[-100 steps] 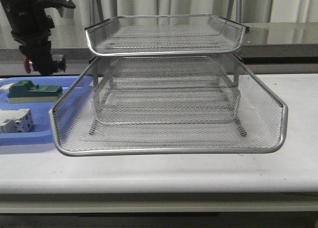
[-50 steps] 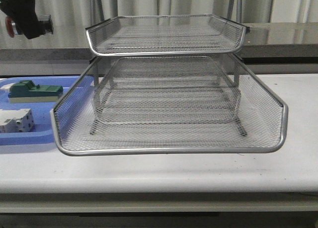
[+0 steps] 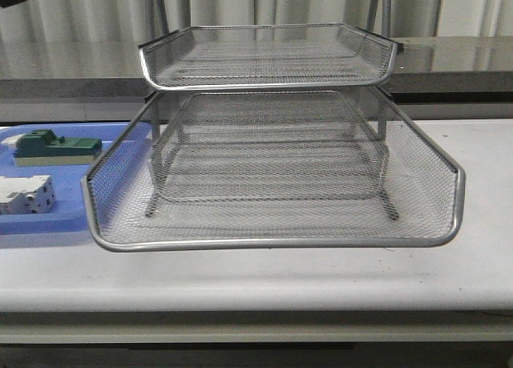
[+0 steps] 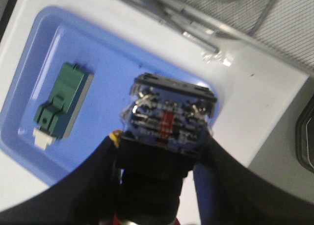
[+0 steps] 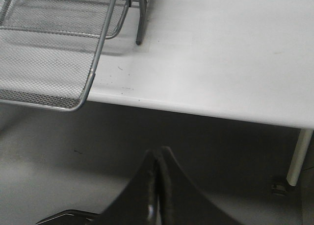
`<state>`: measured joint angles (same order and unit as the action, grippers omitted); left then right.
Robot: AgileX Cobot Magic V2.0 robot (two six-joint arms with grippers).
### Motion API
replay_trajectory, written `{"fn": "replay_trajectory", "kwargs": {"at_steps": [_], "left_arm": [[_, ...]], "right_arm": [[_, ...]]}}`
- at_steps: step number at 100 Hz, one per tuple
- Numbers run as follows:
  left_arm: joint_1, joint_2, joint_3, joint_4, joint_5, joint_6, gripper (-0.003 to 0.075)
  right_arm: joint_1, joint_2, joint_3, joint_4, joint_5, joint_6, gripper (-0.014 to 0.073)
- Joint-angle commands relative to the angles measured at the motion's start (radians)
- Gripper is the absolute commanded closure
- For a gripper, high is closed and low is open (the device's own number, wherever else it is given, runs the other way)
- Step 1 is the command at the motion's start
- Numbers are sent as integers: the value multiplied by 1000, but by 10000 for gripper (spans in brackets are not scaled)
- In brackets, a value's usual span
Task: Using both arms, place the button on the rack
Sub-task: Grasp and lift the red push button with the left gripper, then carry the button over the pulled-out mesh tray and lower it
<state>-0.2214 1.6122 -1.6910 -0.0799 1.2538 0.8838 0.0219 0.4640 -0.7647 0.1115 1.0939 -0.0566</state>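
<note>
Left wrist view: left pincer (image 4: 164,186) gripping button (image 4: 169,118) above blue tray (image 4: 29,87), right pincer (image 5: 158,186) closed, empty.

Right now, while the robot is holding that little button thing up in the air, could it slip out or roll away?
Probably not now: the left pincer looks shut around the button, whose blocky black body gives flat sides to squeeze. It seems hard and stiff, not squishy. Set down, its squarish rear end might stop it rolling, though I cannot see its round cap here.

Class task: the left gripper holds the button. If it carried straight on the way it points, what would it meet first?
Probably the blue tray: the left gripper with the button points down at its near end, though depth is unclear.
</note>
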Motion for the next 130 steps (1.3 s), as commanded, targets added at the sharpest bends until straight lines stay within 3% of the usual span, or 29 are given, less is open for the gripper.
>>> {"fn": "replay_trajectory", "kwargs": {"at_steps": [1,52,95,104,130], "left_arm": [[-60,-66,-12,-53,28,-16,659],[-450,24,18,-56,-24,-35,659],[-499,206,18,-56,-188,-36,643],[-499,230,18,-56,-188,-36,581],[-499,255,18,-56,-193,-60,271]], "right_arm": [[-5,6,-22,3,-55,1,664],[-5,6,-22,3,-55,1,664],[-5,6,-22,3,-55,1,664],[-5,6,-22,3,-55,1,664],[-5,6,-22,3,-55,1,664]]}}
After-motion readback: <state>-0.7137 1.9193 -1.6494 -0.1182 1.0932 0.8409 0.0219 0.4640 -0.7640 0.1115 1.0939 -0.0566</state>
